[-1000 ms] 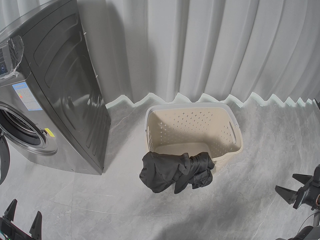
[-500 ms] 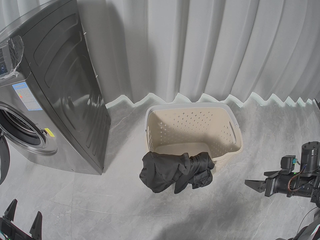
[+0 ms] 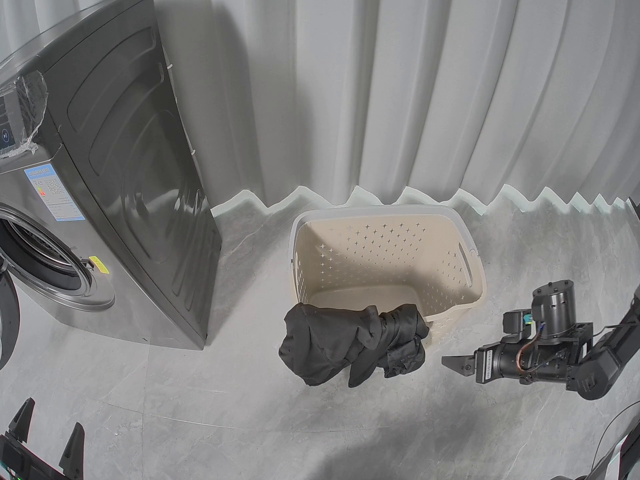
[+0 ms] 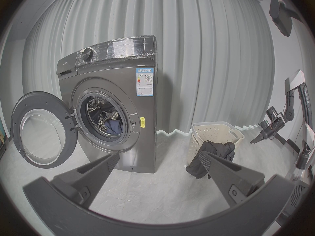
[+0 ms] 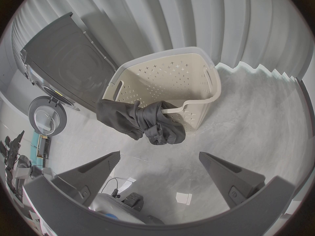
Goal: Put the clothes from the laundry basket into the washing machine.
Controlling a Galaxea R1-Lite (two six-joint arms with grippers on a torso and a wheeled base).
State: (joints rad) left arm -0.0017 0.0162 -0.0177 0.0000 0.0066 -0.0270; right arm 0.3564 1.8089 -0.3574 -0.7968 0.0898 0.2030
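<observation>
A cream laundry basket [image 3: 390,235] stands on the floor, with a dark grey garment [image 3: 350,345] draped over its near rim and hanging outside. To its left is the grey washing machine [image 3: 120,168]; its round door [image 4: 42,128] is swung open and dark blue clothing [image 4: 113,127] lies in the drum. My right gripper [image 3: 459,365] hovers low to the right of the garment, open and holding nothing, a short gap away from it. The garment [image 5: 141,122] lies ahead of the right gripper [image 5: 159,154]. My left gripper [image 3: 47,435] is open at the near left, far from the basket [image 4: 216,131].
White curtains [image 3: 400,81] hang along the wall behind the basket and the machine. Bare grey floor [image 3: 233,381] stretches between the machine and the basket. The open door sticks out from the machine's front toward me.
My right arm has swung in from the right edge, leftward toward the garment on the basket's rim. The left gripper, basket and garment have stayed put.
</observation>
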